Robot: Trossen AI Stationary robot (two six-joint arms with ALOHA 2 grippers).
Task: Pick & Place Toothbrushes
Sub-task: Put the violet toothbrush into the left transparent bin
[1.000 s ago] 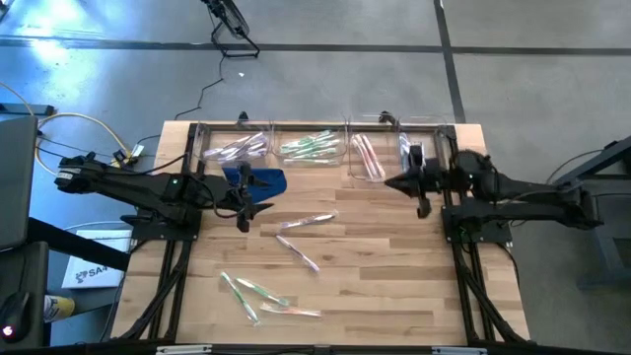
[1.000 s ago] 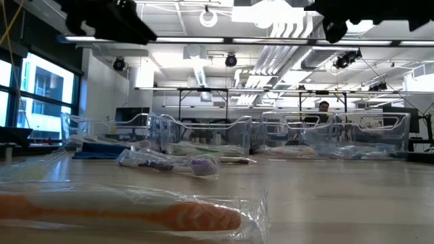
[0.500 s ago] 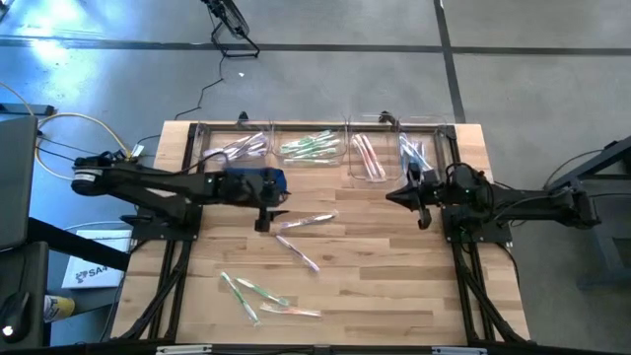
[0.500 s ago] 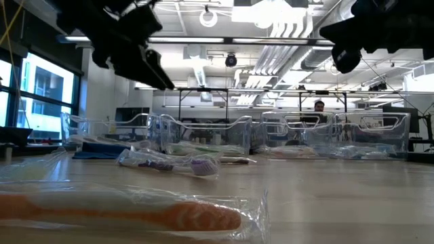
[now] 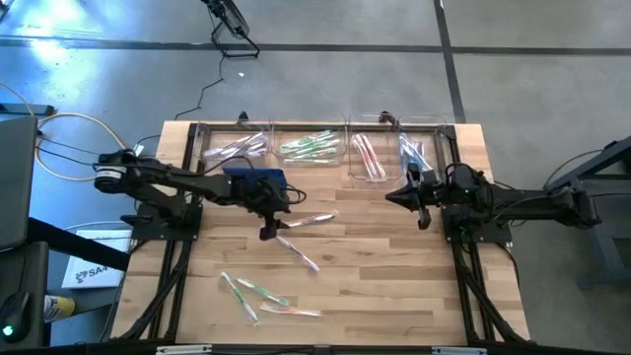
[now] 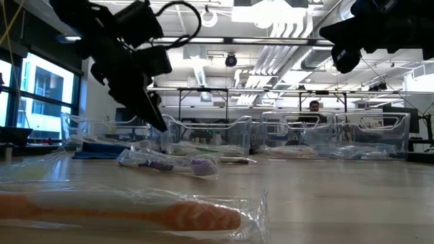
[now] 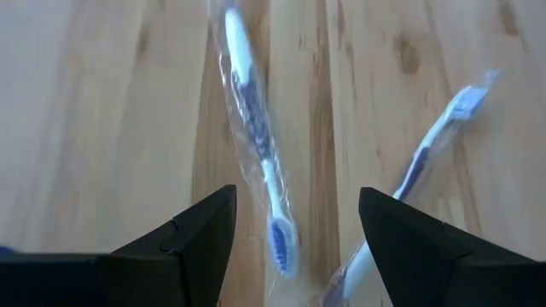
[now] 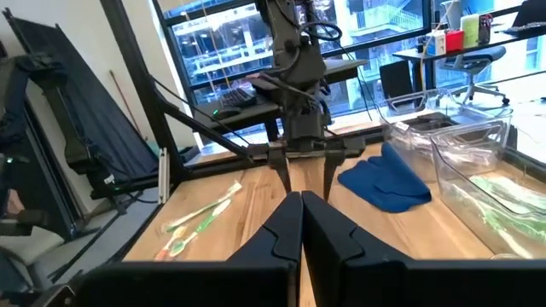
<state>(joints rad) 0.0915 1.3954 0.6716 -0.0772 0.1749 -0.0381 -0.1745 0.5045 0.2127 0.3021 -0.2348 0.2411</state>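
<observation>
**Left Gripper Poised Over Wrapped Toothbrushes at Table Centre**

Pale wooden planks make up the table (image 5: 394, 276), which stands on a grey floor; the low view looks across it into a bright workshop with ceiling lights, where a person sits far behind the bins. Along the table's 12 o'clock edge runs a row of clear plastic bins (image 5: 320, 148), holding sorted toothbrushes: whitish ones at the left end, green ones next, pink ones after that, blue ones at the right end. A blue cloth (image 5: 251, 178) lies just in front of the left bins.

Loose toothbrushes (image 5: 301, 237) in glinting clear wrapping lie on the bare wood. Two sit near the table's centre, one towards 1 o'clock from the other, and a small cluster of green and pink ones (image 5: 258, 296) lies towards 7 o'clock.

Reaching from 9 o'clock, the left gripper (image 5: 268, 227) hangs at the centre, just beside the pair of loose brushes. Its fingers (image 7: 192, 239) stand spread wide with nothing between them; in its wrist view a blue-and-white wrapped toothbrush (image 7: 256, 136) lies on the wood in the gap, and a second one (image 7: 409, 188) slants just beside the other finger.

At 3 o'clock the right gripper (image 5: 422, 202) waits near the right-hand bins, its fingers (image 8: 281, 230) pressed together and carrying nothing.
</observation>
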